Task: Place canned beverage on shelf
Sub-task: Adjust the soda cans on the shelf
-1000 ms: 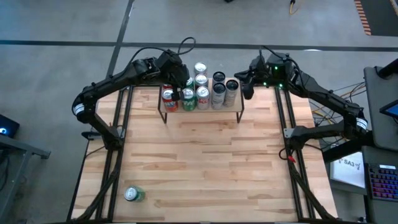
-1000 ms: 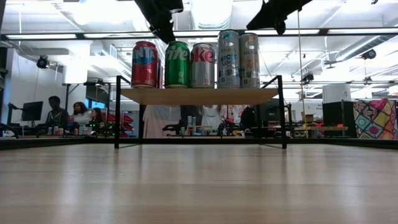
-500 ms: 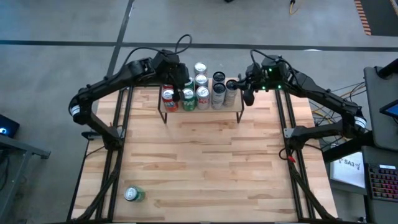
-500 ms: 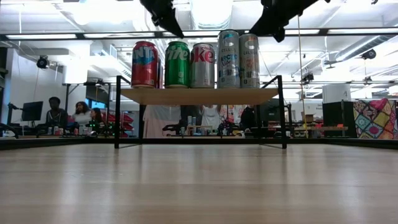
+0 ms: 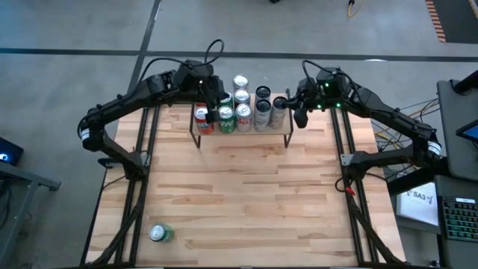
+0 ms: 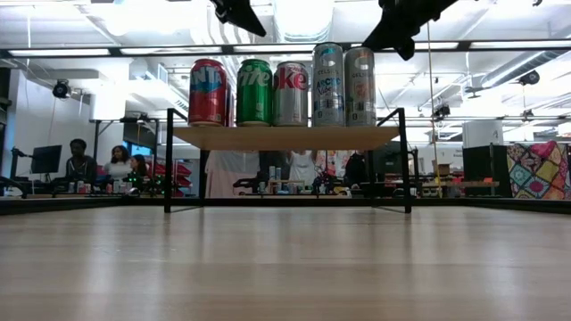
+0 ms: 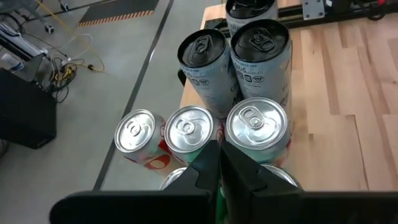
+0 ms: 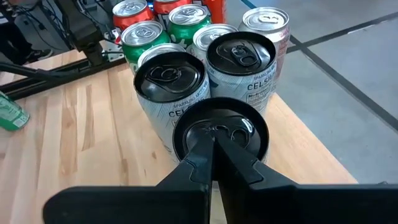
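The shelf (image 5: 239,136) stood at the upper middle of the high view, near the far edge of the table (image 5: 239,202), and carried a cluster of upright cans. In the low view its front row read, from picture left to right, a red can (image 6: 207,93), a green can (image 6: 254,93), a silver-and-red can (image 6: 291,94) and 2 tall pale cans (image 6: 343,86). The left gripper (image 5: 216,99) hovered above the cans at the shelf's left end, its fingers (image 7: 214,171) pressed together with nothing between them. The right gripper (image 5: 300,116) hung just above the shelf's right end, over a black-topped can (image 8: 221,134), and was likewise clenched on nothing. 1 more green can (image 5: 160,234) stood upright at the lower left of the high view, well apart from the shelf and both arms. People sat at the left edge of the low view, in the room behind the table.
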Motion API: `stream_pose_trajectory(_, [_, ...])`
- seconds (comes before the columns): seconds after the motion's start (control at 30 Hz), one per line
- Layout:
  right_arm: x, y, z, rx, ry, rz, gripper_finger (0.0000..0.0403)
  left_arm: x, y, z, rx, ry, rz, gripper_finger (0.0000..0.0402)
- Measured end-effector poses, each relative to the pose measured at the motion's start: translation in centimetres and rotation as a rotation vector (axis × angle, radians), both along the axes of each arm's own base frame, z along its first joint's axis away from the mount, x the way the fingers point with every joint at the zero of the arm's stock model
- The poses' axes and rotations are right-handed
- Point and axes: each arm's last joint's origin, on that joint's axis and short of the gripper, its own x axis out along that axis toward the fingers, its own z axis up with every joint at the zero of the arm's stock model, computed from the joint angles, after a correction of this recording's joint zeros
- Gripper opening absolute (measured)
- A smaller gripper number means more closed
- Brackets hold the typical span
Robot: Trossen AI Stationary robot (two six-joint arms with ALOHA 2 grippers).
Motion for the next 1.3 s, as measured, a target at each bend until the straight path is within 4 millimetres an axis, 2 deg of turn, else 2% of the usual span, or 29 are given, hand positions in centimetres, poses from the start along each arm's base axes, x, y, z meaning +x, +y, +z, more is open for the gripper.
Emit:
stream_pose_trajectory(0.57, [-0.3, 0.2, 0.0, 0.025, 0.019, -0.005, 0.0009, 0.0, 0.0, 0.1, 0.002, -0.006, 0.001, 0.0000])
stream_pose_trajectory(0.93, [-0.4, 0.2, 2.4, -0.068, -0.026, 0.022, 0.0009, -0.1, -0.1, -0.1, -0.018, 0.009, 0.010, 0.0000])
stream_pose_trajectory(1.1, [0.0, -0.4, 2.6, -0.114, -0.029, 0.028, 0.0009, 0.0, -0.2, -0.1, -0.020, 0.009, 0.007, 0.0000])
stream_pose_trajectory(1.3, [0.8, -2.3, 1.9, -0.141, 0.011, 0.006, 0.0009, 0.1, -0.5, -0.2, -0.021, 0.009, -0.003, 0.0000])
